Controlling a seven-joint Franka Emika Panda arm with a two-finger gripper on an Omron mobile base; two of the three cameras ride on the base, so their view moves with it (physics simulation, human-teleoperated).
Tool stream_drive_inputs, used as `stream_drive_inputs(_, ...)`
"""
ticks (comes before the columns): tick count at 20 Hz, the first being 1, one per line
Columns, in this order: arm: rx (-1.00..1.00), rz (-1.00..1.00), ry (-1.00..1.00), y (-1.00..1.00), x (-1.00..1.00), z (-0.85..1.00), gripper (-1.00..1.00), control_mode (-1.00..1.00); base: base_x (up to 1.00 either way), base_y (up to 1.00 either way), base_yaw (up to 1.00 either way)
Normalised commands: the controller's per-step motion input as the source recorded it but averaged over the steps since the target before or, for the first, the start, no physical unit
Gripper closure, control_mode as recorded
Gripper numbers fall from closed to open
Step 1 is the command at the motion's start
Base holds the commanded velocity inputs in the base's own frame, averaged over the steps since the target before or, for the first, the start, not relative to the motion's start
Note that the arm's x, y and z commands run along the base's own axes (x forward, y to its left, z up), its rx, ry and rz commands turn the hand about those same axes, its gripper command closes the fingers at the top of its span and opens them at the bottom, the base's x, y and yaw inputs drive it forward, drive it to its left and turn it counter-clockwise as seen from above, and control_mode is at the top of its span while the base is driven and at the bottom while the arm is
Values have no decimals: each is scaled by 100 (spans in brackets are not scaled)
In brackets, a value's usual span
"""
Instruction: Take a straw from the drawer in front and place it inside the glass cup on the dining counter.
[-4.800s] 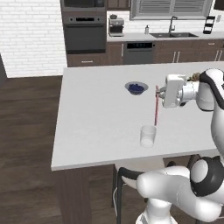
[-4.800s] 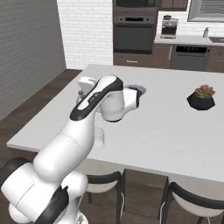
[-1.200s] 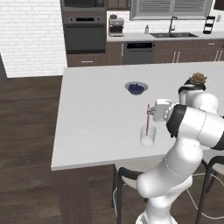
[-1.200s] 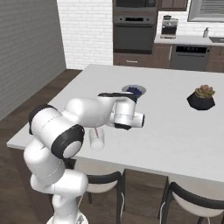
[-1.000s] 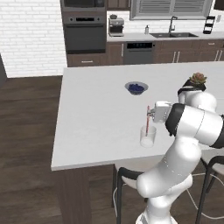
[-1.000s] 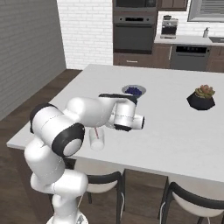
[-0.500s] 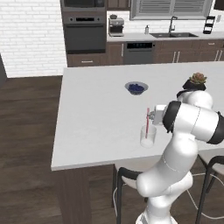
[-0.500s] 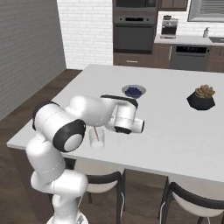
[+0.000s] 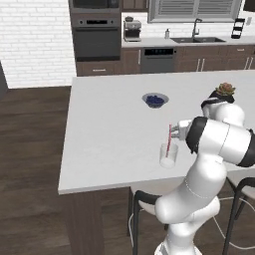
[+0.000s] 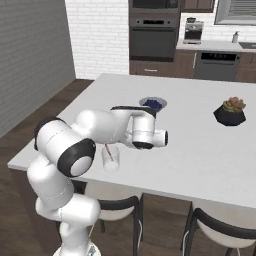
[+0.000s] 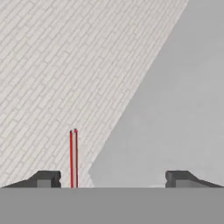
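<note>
Stage: placement looks done | straw (image 9: 169,139) stands in glass cup (image 9: 168,155) on dining counter (image 9: 109,134) surface, leaning slightly | gripper (image 9: 175,130) jaws spread wide, straw released | left: withdraw arm.

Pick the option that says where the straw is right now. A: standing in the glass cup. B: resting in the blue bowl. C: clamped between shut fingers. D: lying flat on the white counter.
A: the straw stands with its lower end inside the glass cup on the counter, and the gripper is open, fingers wide apart.
</note>
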Motion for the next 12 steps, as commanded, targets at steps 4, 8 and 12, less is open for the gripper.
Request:
stream_drive_inputs(4, -25, -7, -2, -3, -18, 0, -100, -100, 0, 0, 0)
stream_drive_inputs(8, -24, -8, -2, -10, -21, 5, -100, -100, 0, 0, 0)
stream_drive_inputs(12, -20, -8, -9, -25, -42, 44, -100, -100, 0, 0, 0)
